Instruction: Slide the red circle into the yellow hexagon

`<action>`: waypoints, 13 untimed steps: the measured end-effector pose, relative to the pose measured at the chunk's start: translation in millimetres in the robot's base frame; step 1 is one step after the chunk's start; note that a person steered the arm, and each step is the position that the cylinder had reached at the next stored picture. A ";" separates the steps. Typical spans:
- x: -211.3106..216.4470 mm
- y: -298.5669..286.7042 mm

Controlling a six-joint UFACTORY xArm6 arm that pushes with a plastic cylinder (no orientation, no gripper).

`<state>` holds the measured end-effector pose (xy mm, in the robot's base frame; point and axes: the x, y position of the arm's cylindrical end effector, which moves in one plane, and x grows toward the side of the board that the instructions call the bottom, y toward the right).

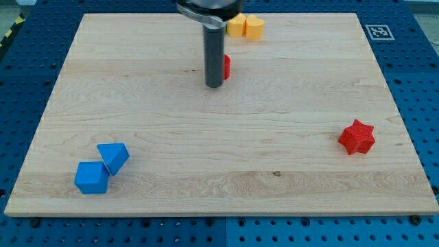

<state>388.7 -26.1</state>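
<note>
The red circle (226, 66) sits near the view's top centre, mostly hidden behind my dark rod; only its right edge shows. My tip (215, 85) rests on the board just left of and below the red circle, touching or nearly touching it. The yellow hexagon (236, 26) lies at the view's top edge, above and a little right of the red circle, with a second yellow block (254, 28) touching its right side. The rod's upper part hides the hexagon's left edge.
A red star (357, 137) lies at the view's right. A blue cube (92, 178) and a blue wedge-shaped block (114, 157) touch each other at the view's bottom left. The wooden board (219, 192) has blue pegboard around it.
</note>
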 end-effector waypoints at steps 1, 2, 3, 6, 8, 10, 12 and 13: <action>-11.5 2.4; -11.7 17.5; -13.9 20.7; -55.9 20.8; -42.7 27.2; -42.4 52.7; -45.8 68.9; -57.8 63.8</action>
<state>330.9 37.7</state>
